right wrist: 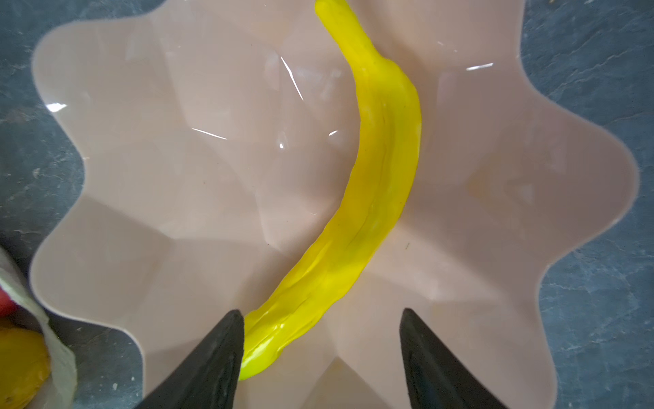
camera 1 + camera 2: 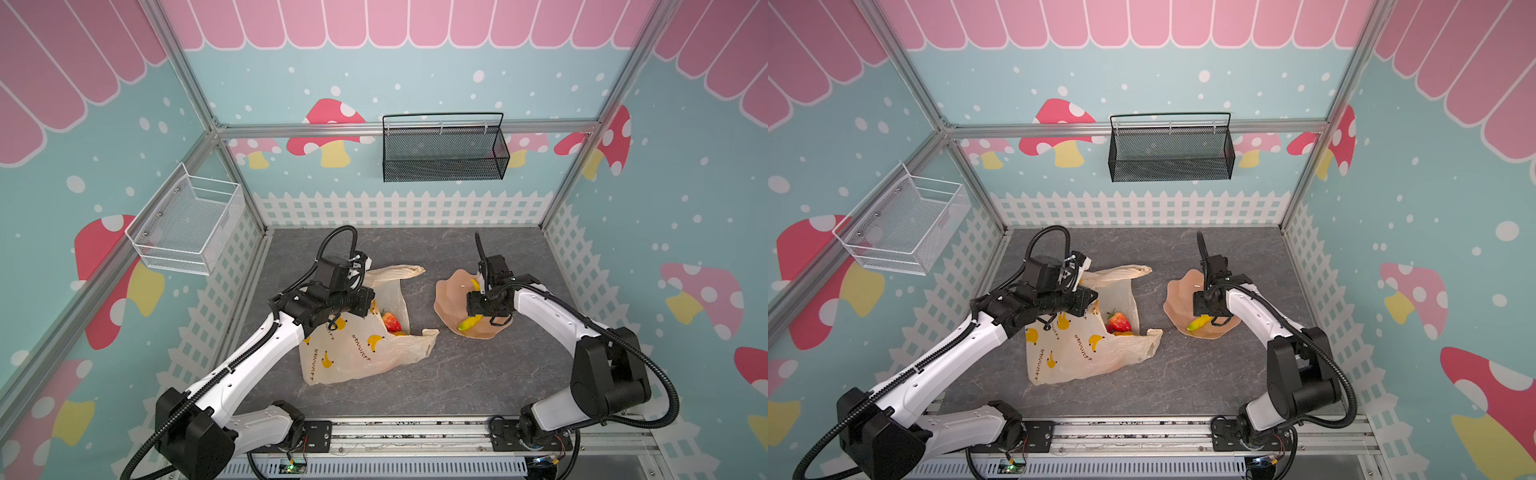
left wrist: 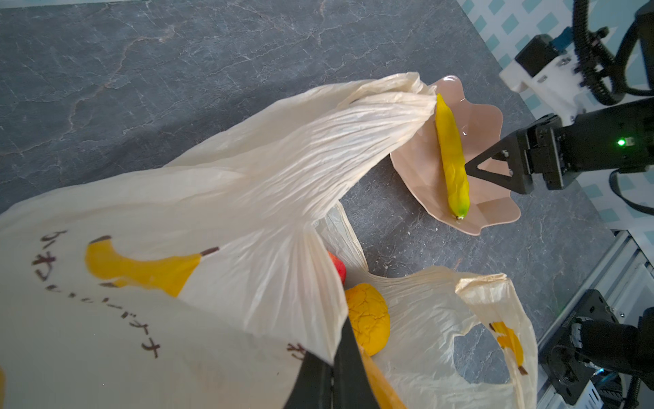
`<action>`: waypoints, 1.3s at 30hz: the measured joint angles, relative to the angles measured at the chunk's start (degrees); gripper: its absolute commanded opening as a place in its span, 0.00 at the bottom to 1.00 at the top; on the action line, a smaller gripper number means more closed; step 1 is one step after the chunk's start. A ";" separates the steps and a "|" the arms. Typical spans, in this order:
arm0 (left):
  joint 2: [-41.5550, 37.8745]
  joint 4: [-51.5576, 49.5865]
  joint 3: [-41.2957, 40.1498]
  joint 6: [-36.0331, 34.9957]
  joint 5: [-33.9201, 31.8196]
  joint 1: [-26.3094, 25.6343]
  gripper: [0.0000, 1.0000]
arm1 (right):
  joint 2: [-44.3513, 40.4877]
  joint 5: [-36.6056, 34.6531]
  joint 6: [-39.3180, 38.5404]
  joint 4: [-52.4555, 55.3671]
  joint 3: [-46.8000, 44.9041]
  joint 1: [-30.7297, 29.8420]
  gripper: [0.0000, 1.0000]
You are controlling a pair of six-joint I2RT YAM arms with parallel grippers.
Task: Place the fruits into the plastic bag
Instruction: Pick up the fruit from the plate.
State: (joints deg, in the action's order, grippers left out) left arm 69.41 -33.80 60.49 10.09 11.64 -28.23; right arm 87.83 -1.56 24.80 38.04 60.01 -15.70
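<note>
Veined slate tabletop (image 2: pixel 457 374), crinkled plastic bag (image 2: pixel 353 357).

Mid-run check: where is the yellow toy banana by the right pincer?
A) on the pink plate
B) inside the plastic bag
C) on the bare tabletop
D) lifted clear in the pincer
A: the banana lies flat on the pink plate, with the right pincer open astride its end.

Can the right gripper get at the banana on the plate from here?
Probably yes: the right gripper is open astride the banana's end, and nothing else lies on the plate.
</note>
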 measured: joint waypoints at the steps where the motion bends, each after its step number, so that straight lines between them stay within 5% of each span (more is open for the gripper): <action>1: 0.00 -0.02 -0.02 0.00 0.00 -0.04 0.00 | 0.68 0.02 0.02 -0.31 -0.07 0.13 0.68; 15: -0.44 -0.07 -0.02 0.00 -0.07 -0.04 0.00 | 9.44 0.33 0.09 -5.25 -0.37 0.96 0.59; 22: -0.44 -0.07 -0.02 0.00 -0.07 -0.04 0.00 | 11.52 0.04 0.09 -6.88 -0.37 1.09 0.45; 39: -0.44 -0.07 -0.02 0.00 -0.07 -0.04 0.00 | 6.14 -0.63 -0.20 -5.03 4.26 1.07 0.30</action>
State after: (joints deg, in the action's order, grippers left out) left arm 68.97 -33.87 60.47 10.09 11.57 -28.27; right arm 93.97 -2.20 24.60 33.01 64.27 -14.63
